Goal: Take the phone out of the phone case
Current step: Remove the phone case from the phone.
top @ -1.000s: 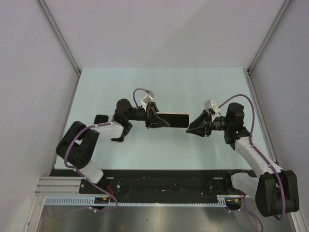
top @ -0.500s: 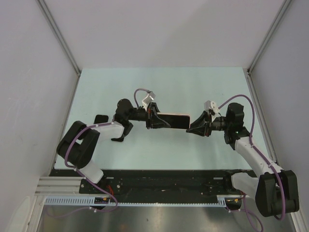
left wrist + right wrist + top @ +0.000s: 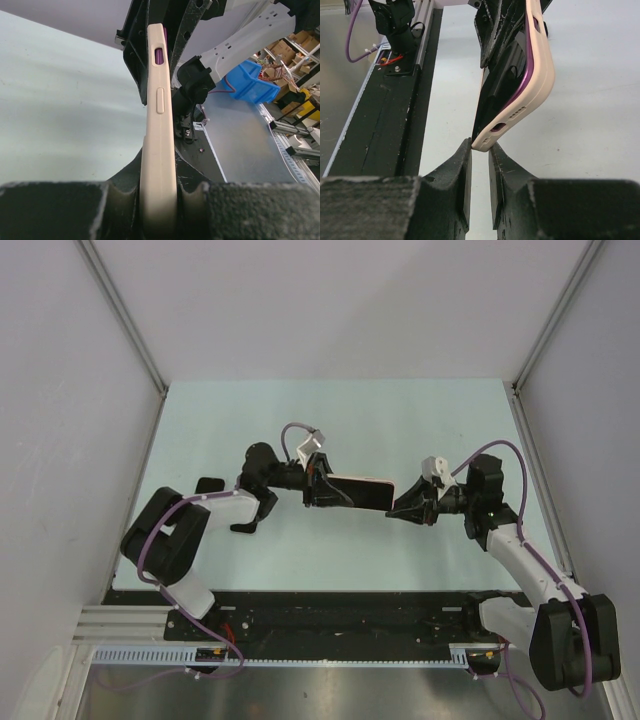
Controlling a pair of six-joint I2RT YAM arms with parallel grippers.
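The phone sits in a cream case (image 3: 362,493) and is held in the air on edge over the middle of the table. My left gripper (image 3: 322,490) is shut on its left end; in the left wrist view the case (image 3: 159,115) runs up from between the jaws (image 3: 159,200), with purple phone showing through a cut-out. My right gripper (image 3: 397,508) is at the right end. In the right wrist view its nearly closed tips (image 3: 480,147) pinch the bottom corner of the case (image 3: 540,75), beside the phone's black screen (image 3: 492,100).
The pale green table (image 3: 400,430) is walled at the left, right and back. A black rail (image 3: 330,615) runs along the near edge. A small black piece (image 3: 209,484) lies by the left arm. A blue bin (image 3: 250,82) stands off the table.
My right gripper has stayed at the phone's right end and narrowed its jaws onto the case corner. The left gripper has kept its hold, shifting slightly right.
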